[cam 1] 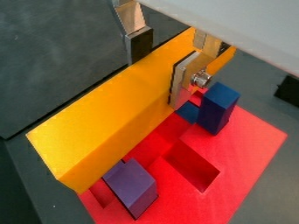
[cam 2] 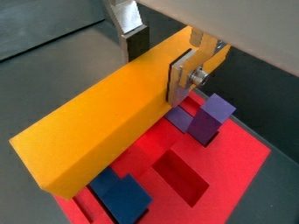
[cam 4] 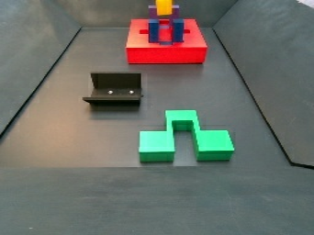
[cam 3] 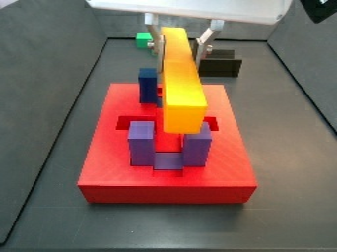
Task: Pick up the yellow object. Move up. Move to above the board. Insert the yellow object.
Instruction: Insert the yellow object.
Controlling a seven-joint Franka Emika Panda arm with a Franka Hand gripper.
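My gripper (cam 1: 162, 66) is shut on the yellow object (cam 1: 105, 122), a long yellow-orange bar, with one silver finger (cam 1: 181, 79) on each long side. It holds the bar level above the board (cam 1: 251, 140), a red slab with recessed slots. Both wrist views show this; in the second the gripper (cam 2: 159, 63) holds the bar (cam 2: 100, 131) over the board (cam 2: 233, 153). In a side view the gripper (cam 3: 182, 34) holds the bar (cam 3: 180, 84) above the board (cam 3: 165, 177), over the blue post (cam 3: 148, 84) and purple posts (cam 3: 141, 146). The far side view shows the board (cam 4: 166, 53) with the bar's end (cam 4: 162, 7) above it.
The dark fixture (cam 4: 114, 89) stands on the floor mid-way from the board, also seen behind the board (cam 3: 222, 66). A green notched block (cam 4: 185, 139) lies on the floor; it shows small (cam 3: 142, 39) in the back. Dark walls enclose the floor.
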